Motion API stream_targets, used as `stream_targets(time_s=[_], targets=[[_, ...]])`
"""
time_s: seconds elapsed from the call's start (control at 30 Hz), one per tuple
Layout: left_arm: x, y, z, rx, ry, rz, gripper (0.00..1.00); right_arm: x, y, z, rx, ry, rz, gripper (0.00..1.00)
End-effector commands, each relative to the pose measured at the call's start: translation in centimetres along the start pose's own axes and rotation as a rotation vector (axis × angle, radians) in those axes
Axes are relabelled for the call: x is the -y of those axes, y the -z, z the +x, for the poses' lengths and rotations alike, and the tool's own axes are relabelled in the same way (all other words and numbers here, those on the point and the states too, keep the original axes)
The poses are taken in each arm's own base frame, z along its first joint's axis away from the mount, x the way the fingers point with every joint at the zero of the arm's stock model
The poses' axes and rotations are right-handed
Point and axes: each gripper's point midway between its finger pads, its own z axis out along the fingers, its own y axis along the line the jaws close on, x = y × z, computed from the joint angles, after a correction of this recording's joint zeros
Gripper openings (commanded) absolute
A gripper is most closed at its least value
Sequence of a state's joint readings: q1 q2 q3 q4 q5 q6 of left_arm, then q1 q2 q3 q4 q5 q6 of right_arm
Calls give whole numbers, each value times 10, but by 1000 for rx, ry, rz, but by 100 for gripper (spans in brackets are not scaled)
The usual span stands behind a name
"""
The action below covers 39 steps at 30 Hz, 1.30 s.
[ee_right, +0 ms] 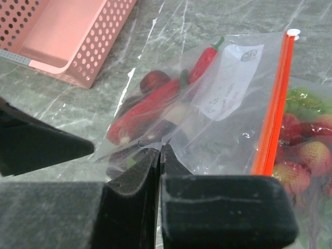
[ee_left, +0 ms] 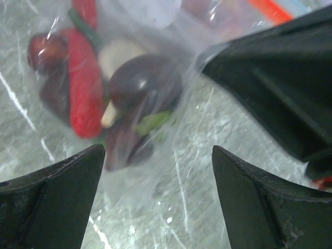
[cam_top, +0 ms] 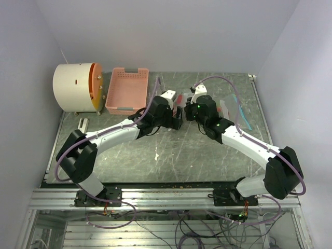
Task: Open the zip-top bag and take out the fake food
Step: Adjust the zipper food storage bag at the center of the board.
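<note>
Elbows out wide, the left arm (cam_top: 111, 132) and right arm (cam_top: 249, 140) angle inward over the scratched grey surface (cam_top: 171, 153), wrists almost meeting. The right pincer (ee_right: 160, 150) is clenched on a fold of the clear plastic zip-top bag (ee_right: 228, 104), which hangs in the air there. The left pincer (ee_left: 158, 155) gapes wide just before it, gripping nothing. The plastic toy food (ee_left: 145, 83), red chillies and dark purple fruit, sits inside the bag.

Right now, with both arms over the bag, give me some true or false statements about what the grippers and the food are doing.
1. The right gripper pinches the plastic of the zip-top bag. True.
2. The left gripper is shut on the bag. False: its fingers stand apart, open.
3. The fake food lies in the pink basket. False: it is inside the bag.
4. A red chilli is inside the bag. True.
</note>
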<state>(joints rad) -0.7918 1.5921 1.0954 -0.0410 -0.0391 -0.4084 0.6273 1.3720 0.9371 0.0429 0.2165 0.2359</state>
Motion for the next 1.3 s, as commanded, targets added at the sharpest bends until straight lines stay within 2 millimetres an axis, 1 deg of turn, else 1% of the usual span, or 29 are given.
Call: stream_targets(time_s=[0.0,0.07,0.13,0.17,0.23,0.27,0.3,0.33,0.43,0.47,0.5,0.57,0.67,0.7,0.77,0.8,0.83,0.87,0.9,0.93,0.97,1.0,1.07,1.13,1.27], targets=[[25,-15,-34,101,-11,55,93,-14,2,-11,32,-38,-49,0],[32,-22,-39,100,-22,78,83,-17,3,-10,25,-41,-55,0],[41,-28,-41,94,-36,118,67,-17,5,-12,28,-40,-57,0],[43,-31,-42,88,-41,126,52,-18,7,-14,32,-38,-60,0],[42,-35,-42,86,-41,115,27,-17,11,-19,44,-36,-59,1],[40,-37,-43,89,-41,105,15,-16,15,-22,51,-33,-59,5],[39,-37,-43,90,-40,101,8,-16,17,-24,56,-28,-59,9],[39,-37,-43,91,-43,101,7,-15,21,-26,62,-23,-60,14],[41,-33,-44,104,-45,116,7,-9,33,-33,93,-10,-47,36],[42,-31,-45,115,-43,121,7,-7,40,-40,122,-7,-41,43],[42,-30,-46,121,-45,126,7,-4,43,-43,136,-7,-30,50],[43,-25,-47,130,-46,132,7,4,58,-58,193,-17,-1,61],[42,-17,-48,143,-50,135,7,23,78,-76,269,-62,84,73],[42,-14,-48,149,-55,135,7,33,82,-80,282,-88,123,77],[40,-6,-48,162,-62,135,7,56,83,-82,269,-162,187,85],[40,-2,-49,171,-67,137,7,67,80,-79,245,-212,200,87],[40,2,-48,179,-72,143,7,84,73,-75,216,-271,218,88],[40,7,-49,189,-78,148,7,93,66,-69,182,-323,200,88],[39,11,-50,198,-82,151,7,95,58,-62,144,-373,151,88],[39,15,-50,203,-87,155,7,106,51,-54,120,-425,150,88],[40,19,-50,206,-94,161,7,106,43,-47,88,-475,110,88],[40,23,-50,209,-101,164,7,103,36,-39,54,-522,46,87],[39,29,-50,213,-117,168,7,102,25,-29,37,-616,-39,86],[37,33,-47,209,-127,160,7,100,18,-25,54,-701,-124,83],[32,39,-38,193,-154,155,7,94,6,-30,86,-806,-269,80]])
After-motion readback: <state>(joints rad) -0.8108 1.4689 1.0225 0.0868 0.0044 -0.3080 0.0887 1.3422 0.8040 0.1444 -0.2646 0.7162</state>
